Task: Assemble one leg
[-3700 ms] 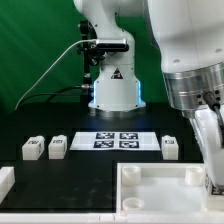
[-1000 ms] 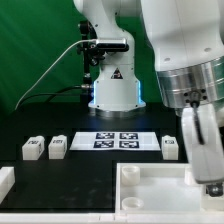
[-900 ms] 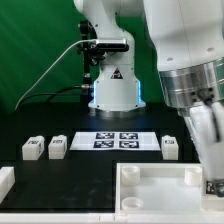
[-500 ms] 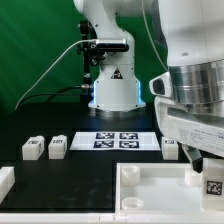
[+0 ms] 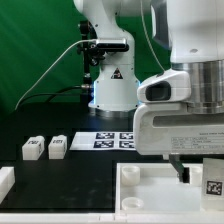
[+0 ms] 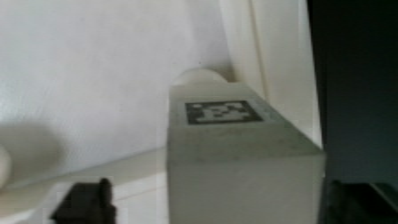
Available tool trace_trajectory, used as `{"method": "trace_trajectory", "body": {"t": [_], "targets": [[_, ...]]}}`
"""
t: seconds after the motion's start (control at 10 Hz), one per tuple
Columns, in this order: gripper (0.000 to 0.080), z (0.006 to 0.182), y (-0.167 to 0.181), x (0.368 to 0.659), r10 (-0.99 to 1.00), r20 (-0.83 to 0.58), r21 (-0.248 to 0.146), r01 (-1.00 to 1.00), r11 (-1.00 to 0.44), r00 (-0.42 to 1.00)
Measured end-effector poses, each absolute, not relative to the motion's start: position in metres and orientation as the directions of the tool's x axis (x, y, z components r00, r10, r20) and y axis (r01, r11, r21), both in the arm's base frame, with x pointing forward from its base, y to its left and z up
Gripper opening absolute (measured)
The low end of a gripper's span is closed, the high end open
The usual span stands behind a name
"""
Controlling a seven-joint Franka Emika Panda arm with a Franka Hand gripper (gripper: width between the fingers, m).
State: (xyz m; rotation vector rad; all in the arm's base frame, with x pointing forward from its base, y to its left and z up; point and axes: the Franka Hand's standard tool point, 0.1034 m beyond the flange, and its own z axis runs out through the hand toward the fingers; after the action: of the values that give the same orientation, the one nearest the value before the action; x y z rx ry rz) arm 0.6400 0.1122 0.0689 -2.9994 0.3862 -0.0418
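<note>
My gripper point(image 5: 204, 178) is at the exterior view's right, low over the large white square top point(image 5: 150, 192). It is open around a leg point(image 5: 213, 186), a small white block whose marker tag faces the camera. In the wrist view the leg point(image 6: 240, 150) is between my open dark fingers point(image 6: 84, 203), tag up, its far end close to a round corner socket point(image 6: 206, 74) of the top point(image 6: 89, 90). Whether the leg touches the socket I cannot tell. Two more legs point(image 5: 32, 148) point(image 5: 57, 146) lie on the black table at the left.
The marker board point(image 5: 112, 140) lies flat mid-table, partly hidden by my wrist. The robot base point(image 5: 112, 85) stands behind it. Another white part point(image 5: 5, 181) sits at the left front edge.
My hand has turned and swung left over the top, so the tag of the leg between my fingers now shows. My wrist now hides the leg that lay right of the marker board.
</note>
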Motion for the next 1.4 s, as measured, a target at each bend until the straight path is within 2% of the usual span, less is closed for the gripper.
{"method": "trace_trajectory", "body": {"t": [0.1, 0.2, 0.3, 0.4, 0.6, 0.7, 0.8, 0.9, 1.1, 1.3, 1.4], "targets": [[0.0442, 0.069, 0.113, 0.64, -0.353, -0.002, -0.125, -0.351, -0.928, 0.935], [0.0295, 0.069, 0.113, 0.64, -0.517, -0.026, -0.124, -0.516, -0.847, 0.855], [0.0297, 0.069, 0.113, 0.64, -0.547, -0.03, -0.123, -0.546, -0.829, 0.837], [0.0297, 0.069, 0.111, 0.64, -0.687, -0.052, -0.115, -0.688, -0.717, 0.725], [0.0297, 0.069, 0.108, 0.639, -0.905, -0.094, -0.082, -0.909, -0.408, 0.415], [0.0297, 0.068, 0.108, 0.636, -0.985, -0.126, -0.046, -0.992, -0.115, 0.12], [0.0297, 0.068, 0.109, 0.633, -0.948, -0.194, -0.001, -0.967, 0.256, -0.251], [0.0297, 0.069, 0.109, 0.632, -0.892, -0.207, 0.019, -0.913, 0.408, -0.403], [0.0306, 0.069, 0.108, 0.631, -0.809, -0.215, 0.046, -0.833, 0.551, -0.547], [0.0308, 0.068, 0.111, 0.629, -0.811, -0.215, 0.043, -0.835, 0.549, -0.545], [0.0487, 0.068, 0.112, 0.629, -0.838, -0.217, 0.033, -0.861, 0.507, -0.501]]}}
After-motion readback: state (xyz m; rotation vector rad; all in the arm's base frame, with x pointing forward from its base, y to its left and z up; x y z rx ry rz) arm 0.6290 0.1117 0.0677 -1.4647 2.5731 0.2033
